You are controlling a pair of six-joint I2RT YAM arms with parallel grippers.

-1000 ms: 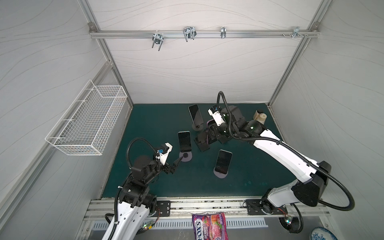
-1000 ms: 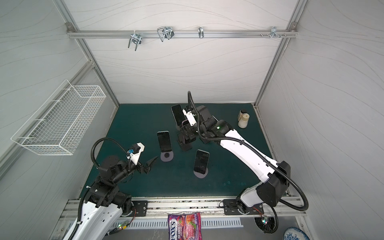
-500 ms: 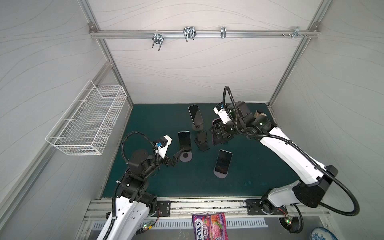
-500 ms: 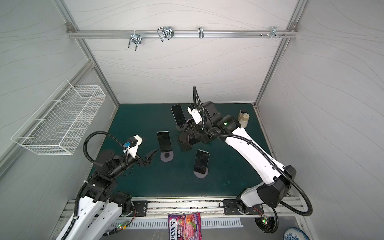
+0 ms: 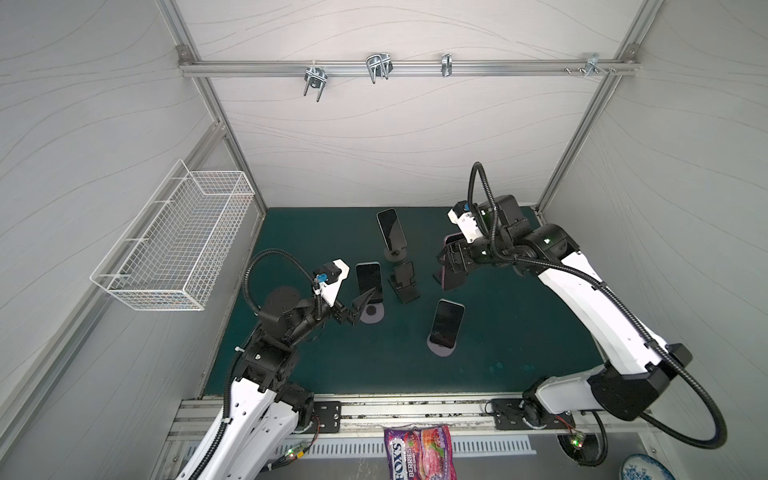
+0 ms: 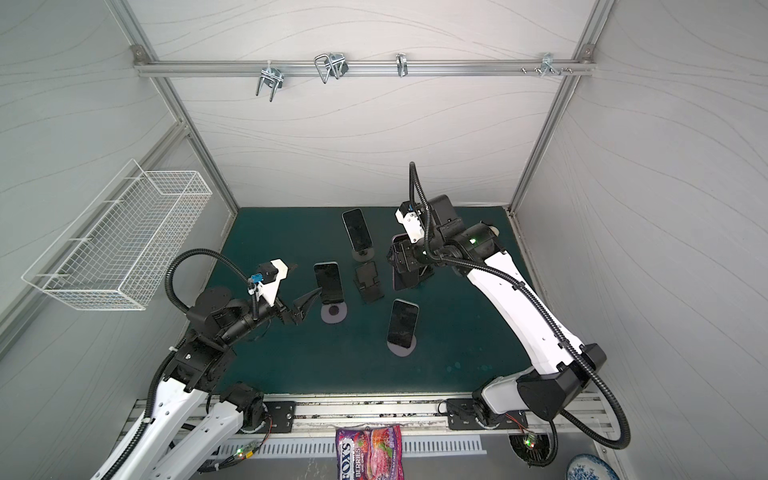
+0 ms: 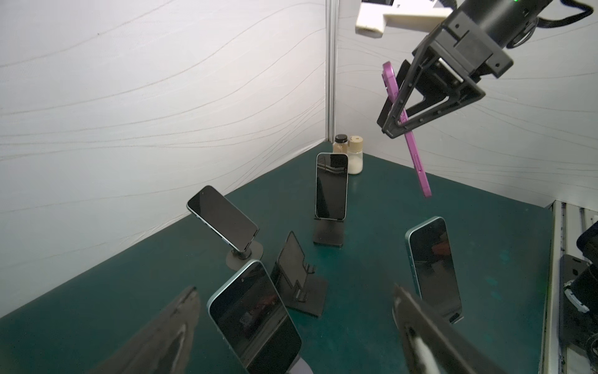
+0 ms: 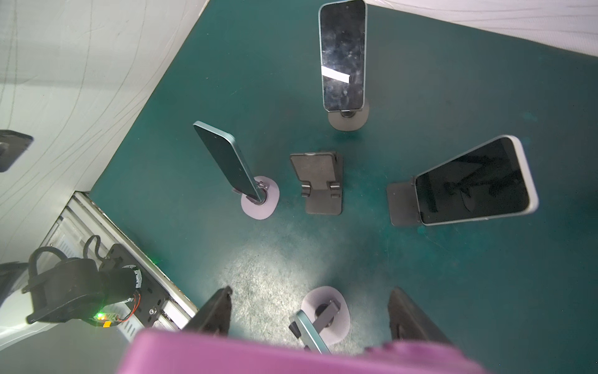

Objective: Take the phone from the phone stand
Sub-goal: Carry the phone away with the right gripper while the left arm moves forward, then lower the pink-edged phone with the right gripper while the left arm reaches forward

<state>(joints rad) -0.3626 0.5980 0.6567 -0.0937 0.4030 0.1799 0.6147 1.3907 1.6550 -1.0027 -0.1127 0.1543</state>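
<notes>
**Purple phone is off its stand now**

Compared with a second ago, the right pincer (image 5: 451, 266) has lifted up and swung to the right, away from the middle of the surface (image 5: 311, 232). It took the purple phone (image 5: 453, 279) along. The left arm has moved only a little, and the left pincer (image 5: 357, 309) is still right next to the teal phone (image 5: 369, 280) on its round lilac base (image 5: 372, 314).

Right pincer is pinching the purple phone by its edges, roughly around its upper half. In the left wrist view the phone (image 7: 417, 165) hangs tilted in mid-air, well clear of the surface, lower end pointing down. Right wrist view just shows a blurry purple slab (image 8: 291, 356) across the frame between the two fingers (image 8: 213, 314).

The empty stand (image 5: 405, 282) it came from is a black folding one. It's sitting on the surface between the teal phone and the held one, apart from both.

Left pincer is spread wide with nothing in it. In its wrist view the teal phone (image 7: 255, 317) shows between the two fingers (image 7: 174, 323). Can't tell from the top views whether a tip is actually touching it.

Three more phones are on stands: one at the back (image 5: 390, 228), one nearer the front (image 5: 446, 322) and one on a black stand (image 7: 331, 186).
</notes>
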